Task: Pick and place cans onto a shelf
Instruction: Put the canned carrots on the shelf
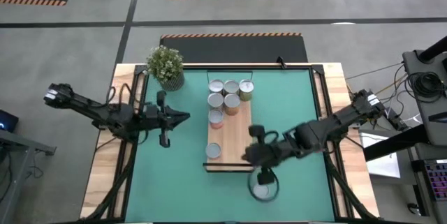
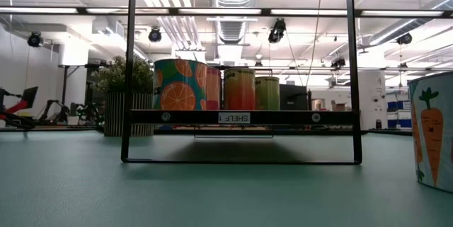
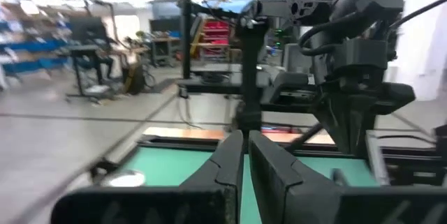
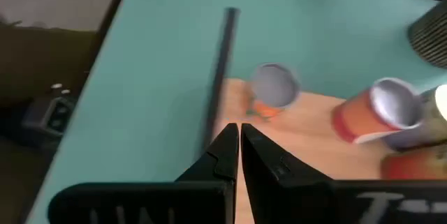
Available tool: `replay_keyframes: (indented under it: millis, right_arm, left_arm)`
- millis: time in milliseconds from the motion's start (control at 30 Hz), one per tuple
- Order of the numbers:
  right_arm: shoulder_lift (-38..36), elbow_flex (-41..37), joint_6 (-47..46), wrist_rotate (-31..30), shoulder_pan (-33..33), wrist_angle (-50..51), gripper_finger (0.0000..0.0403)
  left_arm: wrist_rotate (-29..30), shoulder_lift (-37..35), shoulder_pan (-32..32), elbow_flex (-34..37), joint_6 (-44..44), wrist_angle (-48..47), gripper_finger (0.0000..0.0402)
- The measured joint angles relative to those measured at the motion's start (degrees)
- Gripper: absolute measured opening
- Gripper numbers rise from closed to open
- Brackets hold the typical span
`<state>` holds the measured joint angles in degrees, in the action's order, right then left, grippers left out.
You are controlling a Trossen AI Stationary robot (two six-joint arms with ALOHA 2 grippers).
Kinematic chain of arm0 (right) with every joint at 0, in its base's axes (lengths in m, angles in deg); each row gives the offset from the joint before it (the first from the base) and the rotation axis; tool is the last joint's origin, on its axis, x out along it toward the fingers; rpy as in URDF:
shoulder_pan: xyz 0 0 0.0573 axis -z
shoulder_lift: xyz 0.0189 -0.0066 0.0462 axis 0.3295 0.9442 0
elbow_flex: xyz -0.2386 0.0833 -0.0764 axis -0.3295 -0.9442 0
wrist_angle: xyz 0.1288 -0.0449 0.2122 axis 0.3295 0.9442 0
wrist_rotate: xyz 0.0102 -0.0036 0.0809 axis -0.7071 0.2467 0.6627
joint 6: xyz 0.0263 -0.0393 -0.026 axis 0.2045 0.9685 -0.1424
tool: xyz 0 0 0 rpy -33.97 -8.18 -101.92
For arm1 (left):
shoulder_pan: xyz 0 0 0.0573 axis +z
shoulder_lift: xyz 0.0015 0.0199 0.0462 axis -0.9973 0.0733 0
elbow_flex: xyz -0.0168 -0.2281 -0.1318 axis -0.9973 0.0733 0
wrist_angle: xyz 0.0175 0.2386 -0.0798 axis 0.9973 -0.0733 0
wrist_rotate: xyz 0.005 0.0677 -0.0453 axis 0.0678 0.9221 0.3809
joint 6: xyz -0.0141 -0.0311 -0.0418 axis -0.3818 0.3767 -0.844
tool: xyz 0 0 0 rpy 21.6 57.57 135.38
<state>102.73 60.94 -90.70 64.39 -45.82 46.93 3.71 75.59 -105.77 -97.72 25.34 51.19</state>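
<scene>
The light-wood shelf point(image 1: 239, 137) lies on the green mat, its dark strip point(image 1: 227, 166) at the near end. Several cans point(image 1: 231, 87) stand clustered on its far end, and one silver-topped can point(image 1: 214, 151) stands alone near the dark strip; this can also shows in the right wrist view point(image 4: 274, 88). Another can point(image 1: 264, 191) stands on the mat near the front edge; it is the carrot-labelled can in the low view point(image 2: 433, 131). My right gripper point(image 1: 245, 157) is shut and empty over the shelf's right edge point(image 4: 239, 132). My left gripper point(image 1: 187, 117) is shut and empty, left of the shelf point(image 3: 244, 155).
A potted plant point(image 1: 165, 67) stands at the mat's far left corner. A black frame point(image 2: 241, 117) carries the shelf and rises around it. The green mat point(image 1: 174, 175) lies bare to the left of the shelf.
</scene>
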Motion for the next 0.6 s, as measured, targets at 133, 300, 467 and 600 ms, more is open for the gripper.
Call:
replay_keyframes:
  millis: [133, 300, 467, 600]
  right_arm:
    - [-0.2, -1.47, -3.78, -3.04, -5.27, 1.47, 0.0009]
    - [-0.39, -4.41, -7.99, -7.18, -11.18, 1.42, 0.0009]
    - [-0.42, -5.06, -13.54, -7.83, -15.0, 1.66, 0.0009]
    - [-0.44, -5.25, -18.33, -7.5, -18.01, 1.55, 0.0009]
  left_arm:
    - [-0.02, 4.55, -3.07, 0.0, -3.52, 3.16, 0.0002]
    - [-0.07, 10.52, -8.15, 0.0, -4.02, 10.29, 0.0001]
    - [-0.07, 14.03, -10.74, 0.0, -4.43, 13.76, 0.0001]
    - [-0.07, 15.62, -11.7, 0.0, -5.59, 14.89, 0.0]
